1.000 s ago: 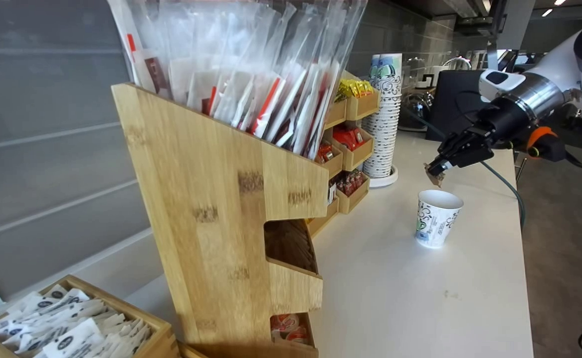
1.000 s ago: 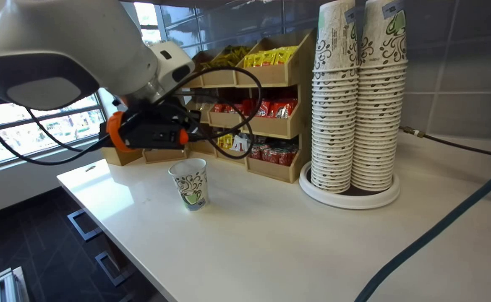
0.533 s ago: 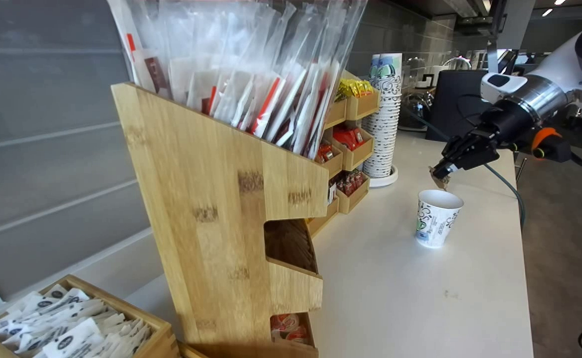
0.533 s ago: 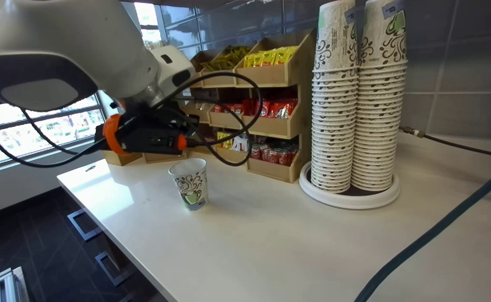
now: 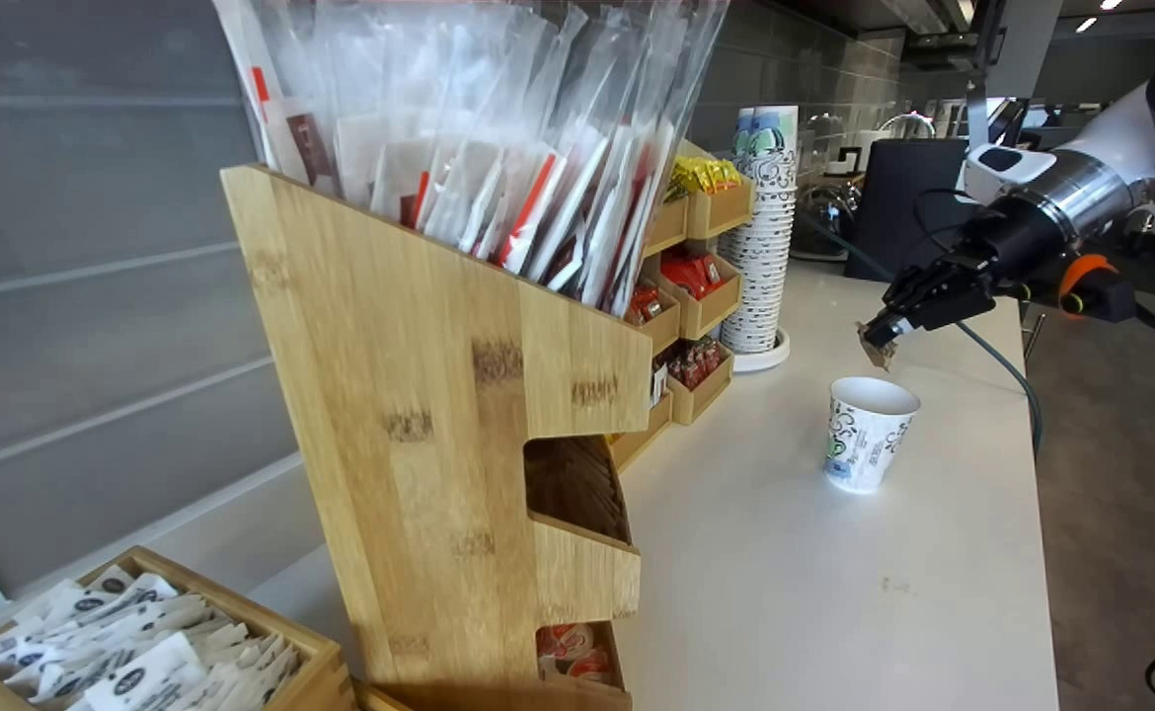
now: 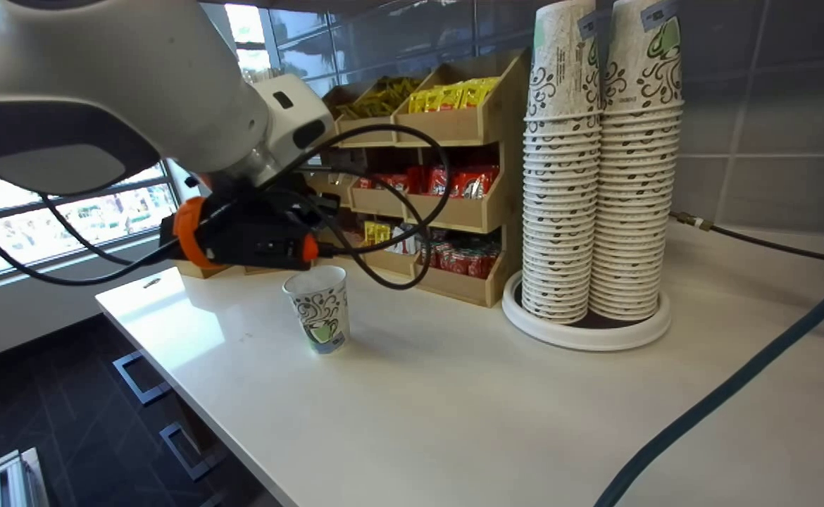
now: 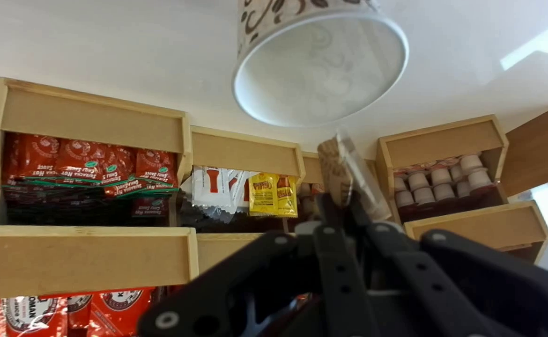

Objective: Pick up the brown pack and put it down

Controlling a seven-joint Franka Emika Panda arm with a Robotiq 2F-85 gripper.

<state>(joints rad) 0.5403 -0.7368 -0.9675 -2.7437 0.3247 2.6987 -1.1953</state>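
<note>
The pale worktop (image 5: 785, 592) is backed by a wall (image 6: 771, 98) of dark tiles; in an exterior view a patch of bright light (image 6: 186, 331) is thrown on it, and a window (image 6: 102, 222) is seen in the background. Dark floor (image 6: 39, 394) and drawer handles (image 6: 130, 382) are shown below the worktop's edge. A wooden rack (image 5: 420, 494) is filled at its top with items in clear plastic wrappers (image 5: 528, 89), and beside it a wooden box (image 5: 316, 676) is packed with white sachets (image 5: 143, 642). Farther along, yellow packets (image 6: 451, 96) and red packets (image 6: 468, 182) are held in tiered bins (image 6: 433, 130). Two tall columns of cups (image 6: 560, 211) are stacked on a round white tray (image 6: 584, 339), and the foreground is crossed by a teal hose (image 6: 743, 380).

A single paper cup (image 5: 864, 444) is set upright on the worktop. The brown pack (image 5: 876, 354) is pinched between the fingertips of the end effector (image 7: 344, 208) and held in the air near the cup's rim; whether it lies directly over the opening cannot be told.

Compared with half a second earlier, the end effector and pack have been shifted slightly up and to the right in an exterior view. In an exterior view the orange band (image 6: 188, 232) on the arm (image 6: 137, 56) is seen a little lower. The cup has been left in place, and the pack is still gripped.
</note>
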